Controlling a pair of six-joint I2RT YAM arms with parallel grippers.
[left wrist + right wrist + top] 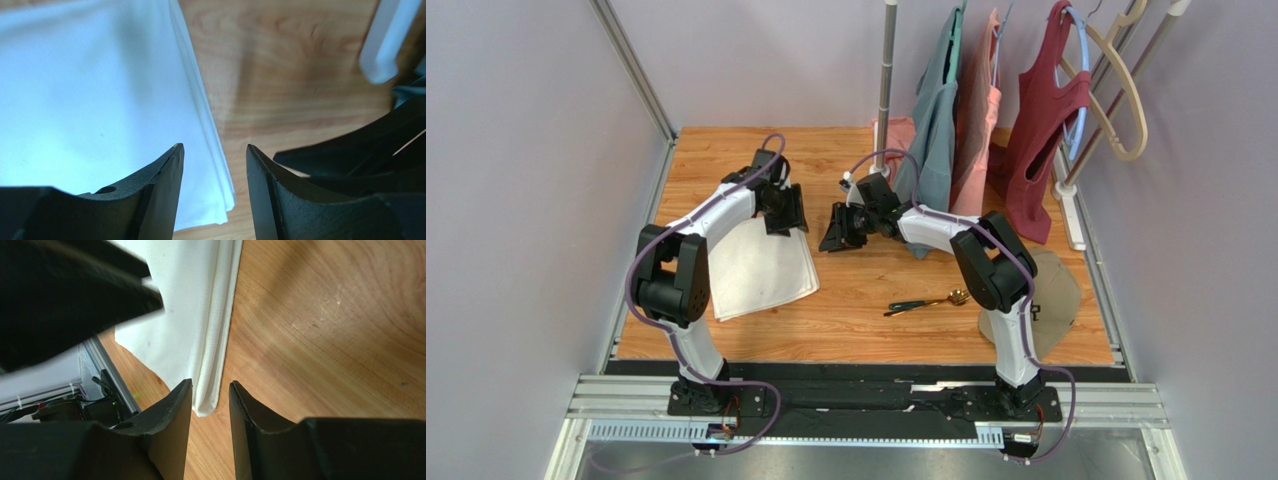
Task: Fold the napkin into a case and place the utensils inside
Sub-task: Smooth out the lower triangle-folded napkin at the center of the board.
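Note:
The white napkin [756,265] lies folded flat at the table's left, its layered edge toward the middle. My left gripper [784,215] hovers over the napkin's far right corner, jaws open and holding nothing. In the left wrist view the gripper [214,150] straddles the folded edge of the napkin [90,90]. My right gripper [841,232] sits just right of the napkin, jaws apart and empty. In the right wrist view the gripper [210,385] frames a corner of the napkin [190,300]. The utensils [926,302], dark-handled with gold heads, lie on the wood at right-centre, away from both grippers.
A beige cloth piece [1051,290] lies by the right arm's base. Garments [966,120] hang on a rack [888,70] at the back right. A wall [526,200] closes the left side. The left gripper's body [65,295] looms in the right wrist view.

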